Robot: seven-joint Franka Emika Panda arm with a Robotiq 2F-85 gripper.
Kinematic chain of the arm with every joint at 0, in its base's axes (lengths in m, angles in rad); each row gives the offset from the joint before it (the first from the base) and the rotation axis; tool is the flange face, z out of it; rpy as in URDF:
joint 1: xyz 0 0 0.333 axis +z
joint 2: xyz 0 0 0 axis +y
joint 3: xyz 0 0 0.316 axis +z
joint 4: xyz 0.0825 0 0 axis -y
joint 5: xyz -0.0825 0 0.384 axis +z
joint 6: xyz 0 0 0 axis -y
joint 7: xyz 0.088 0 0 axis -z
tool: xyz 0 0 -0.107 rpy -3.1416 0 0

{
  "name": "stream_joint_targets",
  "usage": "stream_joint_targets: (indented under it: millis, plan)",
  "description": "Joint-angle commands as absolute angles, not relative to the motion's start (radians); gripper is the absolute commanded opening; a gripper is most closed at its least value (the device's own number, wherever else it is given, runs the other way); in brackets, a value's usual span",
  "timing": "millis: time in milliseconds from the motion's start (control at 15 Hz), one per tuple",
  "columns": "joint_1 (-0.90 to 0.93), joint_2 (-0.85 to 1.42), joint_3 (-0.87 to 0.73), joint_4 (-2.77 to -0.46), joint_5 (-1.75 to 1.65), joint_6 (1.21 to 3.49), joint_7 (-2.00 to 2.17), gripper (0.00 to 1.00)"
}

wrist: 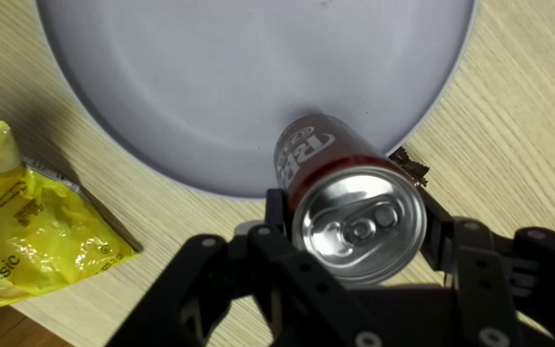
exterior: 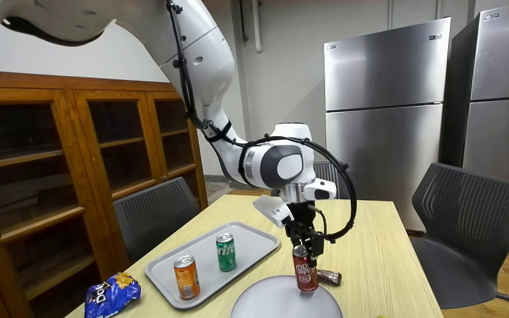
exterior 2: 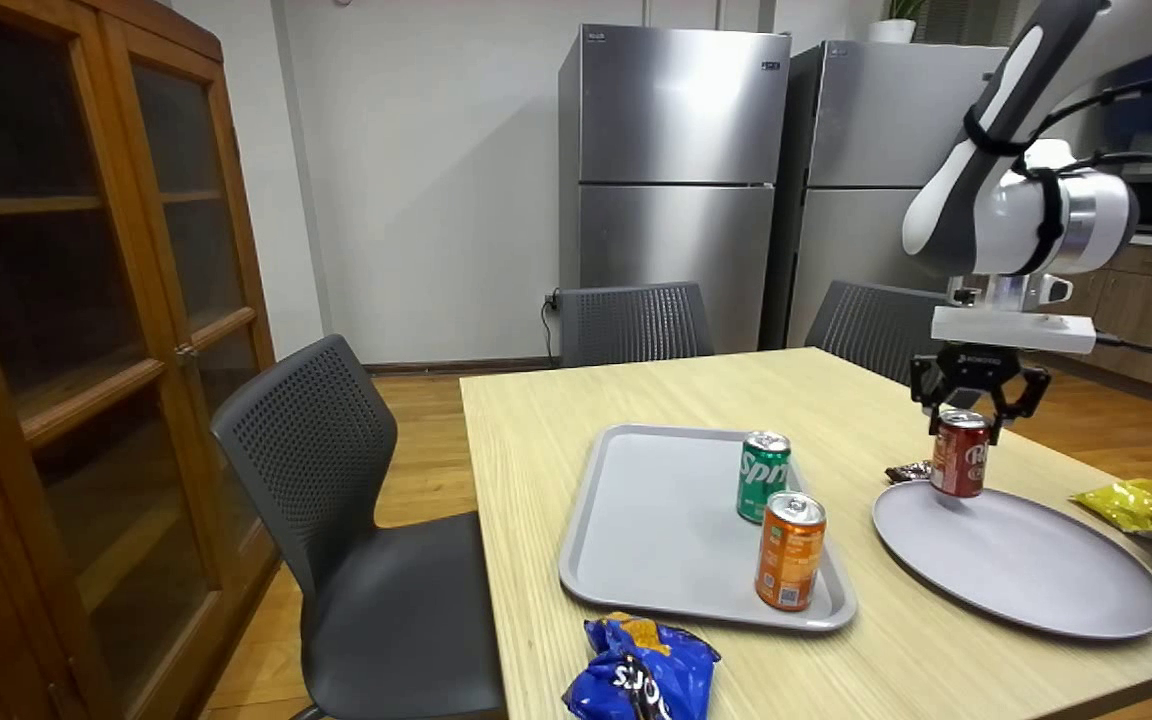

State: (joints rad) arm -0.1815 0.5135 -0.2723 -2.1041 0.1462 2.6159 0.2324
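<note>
My jaws are clamped on the red can (exterior 2: 960, 458). I should hold it upright, lest its base catch the plate (exterior 2: 1036, 580).

Red can (exterior 2: 960, 456) between fingers (exterior 2: 998, 426)

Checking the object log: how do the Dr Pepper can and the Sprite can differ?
Colour: the Dr Pepper can is dark red; the Sprite can is green.
Hold: the Dr Pepper can is clasped in the gripper; the Sprite can stands free of it.
Place: the Dr Pepper can is over the round plate, near its rim; the Sprite can is on the gray tray.
Shared: both are silver-topped cans, roughly upright.
</note>
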Motion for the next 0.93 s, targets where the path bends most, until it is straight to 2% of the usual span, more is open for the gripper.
stream_joint_targets:
  millis: [0,467,533,733,867]
  plan:
    - [-0.209,0.514,-0.244,-2.124,0.156,2.666,0.211,0.39]
    - [-0.229,0.516,-0.226,-2.125,0.172,2.66,0.198,0.39]
    - [-0.231,0.514,-0.226,-2.125,0.172,2.656,0.197,0.89]
    - [-0.235,0.497,-0.224,-2.127,0.171,2.642,0.192,1.0]
    - [-0.227,0.478,-0.236,-2.127,0.157,2.629,0.202,1.0]
